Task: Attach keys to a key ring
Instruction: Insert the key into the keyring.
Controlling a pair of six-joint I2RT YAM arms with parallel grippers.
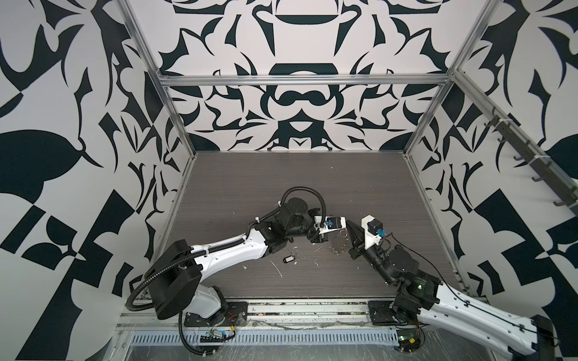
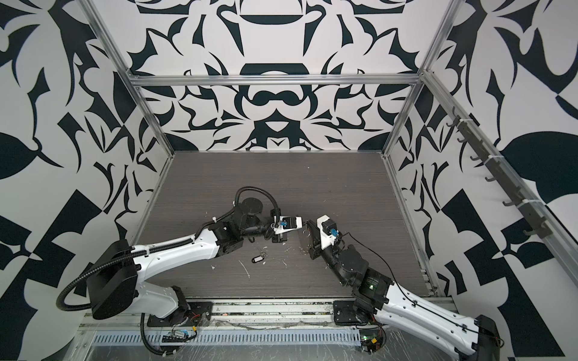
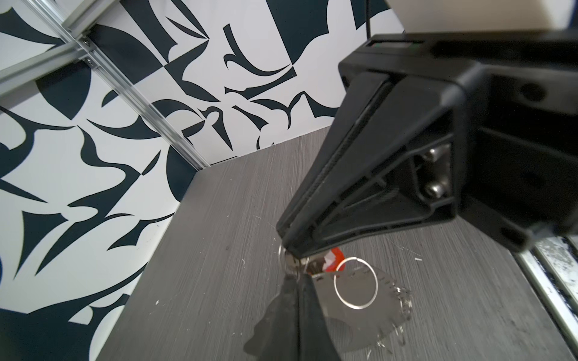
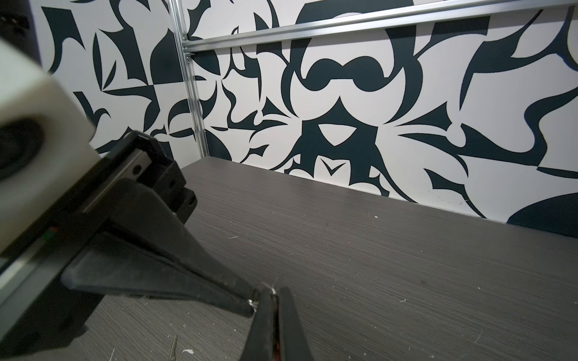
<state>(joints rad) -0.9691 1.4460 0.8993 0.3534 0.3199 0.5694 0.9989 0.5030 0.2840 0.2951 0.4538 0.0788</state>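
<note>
My right gripper [image 3: 286,250] is shut on the red-orange tag [image 3: 338,258] of one bunch of keys; red shows between its fingers [image 4: 266,325]. My left gripper [image 3: 296,279] is shut tip to tip against it, pinching a small silver ring [image 3: 292,265] of that bunch. Just beyond the tips a larger silver split ring [image 3: 355,283] lies over the grey, see-through key ring [image 3: 369,315], which has tiny loops on its rim. In both top views the grippers [image 1: 341,233] [image 1: 347,229] meet mid-table above the key ring [image 1: 339,247]. The black-tagged keys [image 1: 287,259] [image 2: 257,258] lie on the table, apart from both grippers.
White scraps and flecks [image 1: 276,268] are scattered over the dark wood-grain table [image 1: 312,187]. Patterned walls on aluminium frame posts [image 1: 175,125] enclose three sides. The arm bases stand on a rail [image 1: 306,308] at the near edge.
</note>
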